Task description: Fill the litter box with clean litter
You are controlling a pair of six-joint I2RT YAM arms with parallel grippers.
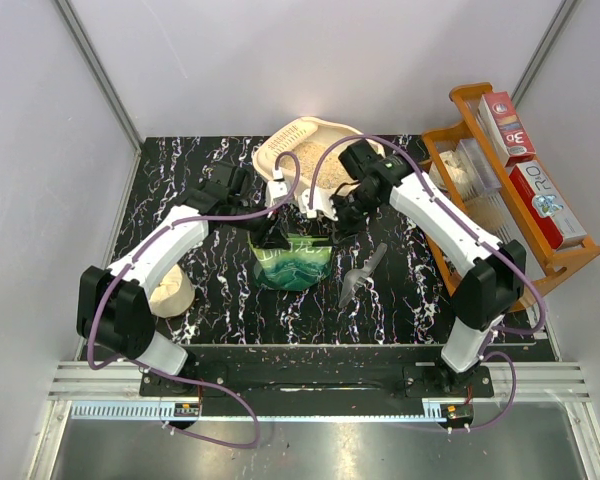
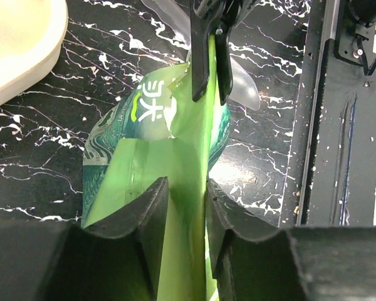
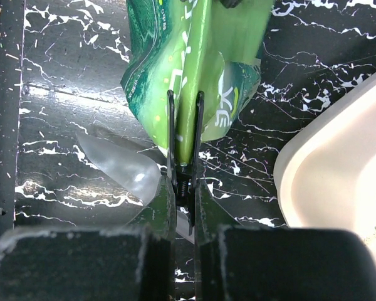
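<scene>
Leftmost, we see a cream tape roll (image 1: 170, 292) lying on the black marbled table (image 1: 180, 170), close to the left arm's elbow. Moving inward, the left tool (image 2: 187, 191) reaches to the top of the green bag (image 1: 292, 265), which stands near the middle of the table. In the left wrist view its jaws stand a little apart with the bag's bright folded top running between them. We cannot tell whether they press on the fold or merely flank it.

Behind the bag, toward the far edge of the table, sits the litter box (image 1: 263, 158), set at an angle to the table's edges with its slotted corner at the far left. The clean litter (image 1: 305, 157) lies inside it as a pale tan layer (the right arm and a purple cable cover part of it).

A black clip (image 3: 182, 135) is held open over the bag's top edge. The right tool (image 3: 185, 188) is clenched on the clip's handles, facing the left tool across the bag. Just right of the bag a grey scoop (image 1: 360, 273) lies on the table, apart from both tools. Farthest right, an orange wooden rack (image 1: 467, 95) holds red boxes (image 1: 545, 205) at the table's right side.
</scene>
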